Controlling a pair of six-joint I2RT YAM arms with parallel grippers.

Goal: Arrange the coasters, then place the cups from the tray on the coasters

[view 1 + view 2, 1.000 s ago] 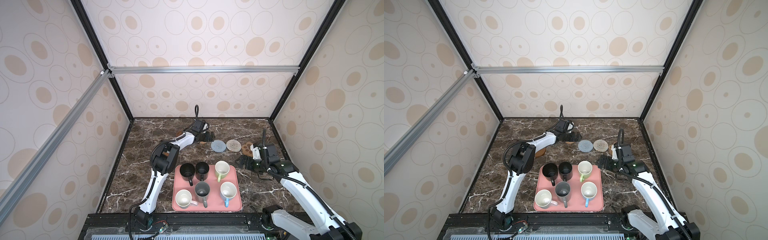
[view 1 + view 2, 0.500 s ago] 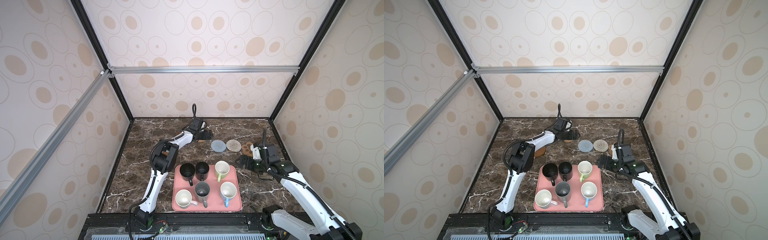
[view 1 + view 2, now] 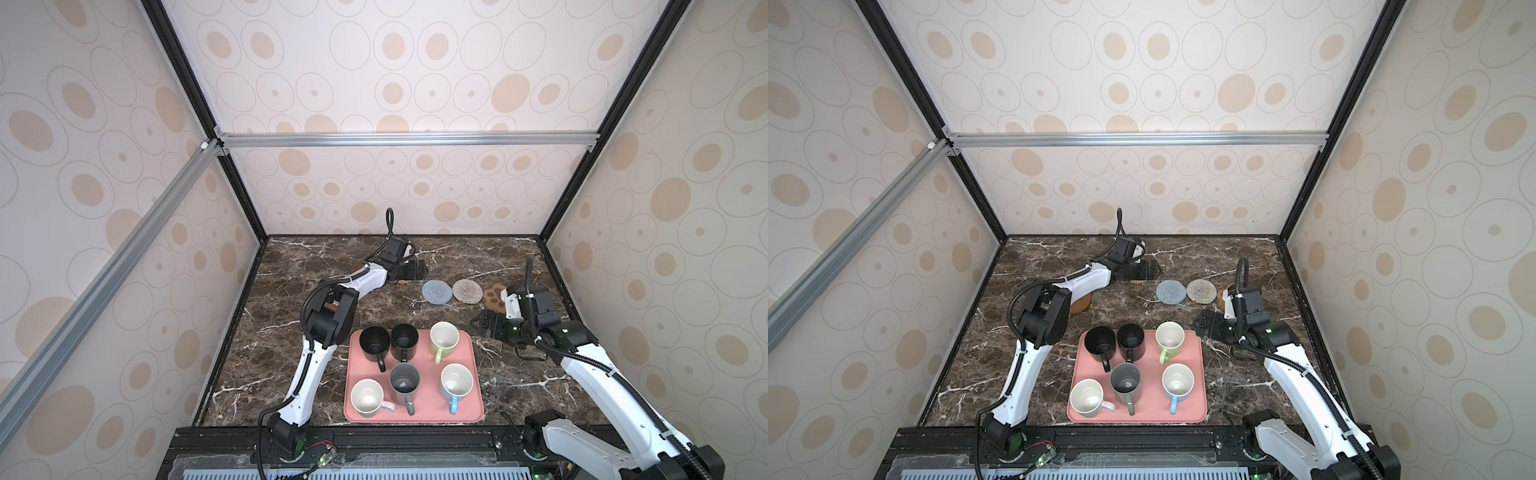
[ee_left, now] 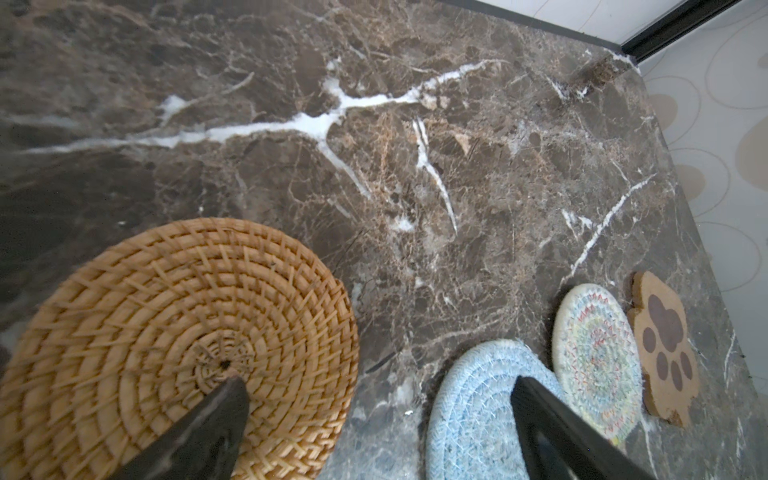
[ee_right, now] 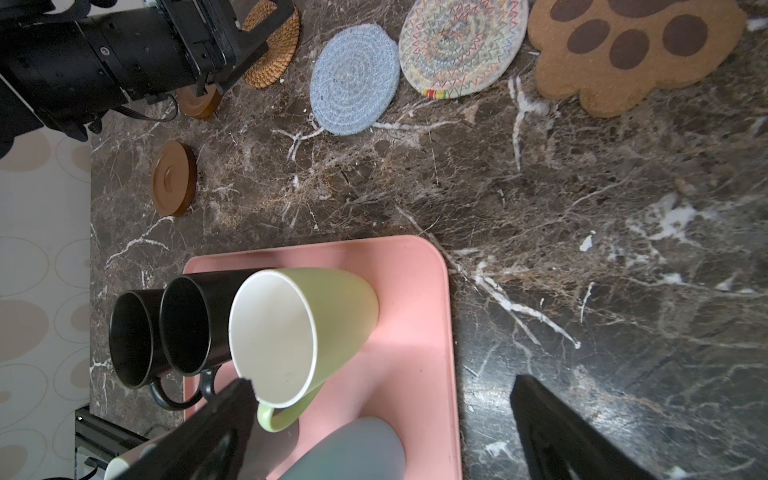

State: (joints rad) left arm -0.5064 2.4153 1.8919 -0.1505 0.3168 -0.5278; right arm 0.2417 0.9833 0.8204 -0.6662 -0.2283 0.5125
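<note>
Hovering wide open and empty, the left gripper [image 4: 380,384] is over the rattan coaster [image 4: 178,345], plain in its wrist view, nearly hidden under it in both top views. And the right gripper [image 3: 484,324] hangs open and empty too, beside the tray [image 3: 471,409], all six mugs [image 3: 404,382] aboard.

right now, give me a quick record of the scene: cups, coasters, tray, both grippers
cups: six, all upright on the tray
cups on coasters: none
coaster row: blue-grey coaster, whitish coaster, paw coaster
elsewhere: rattan coaster, two brown discs
left gripper: open, over the rattan coaster
right gripper: open, empty, near the light green mug
</note>
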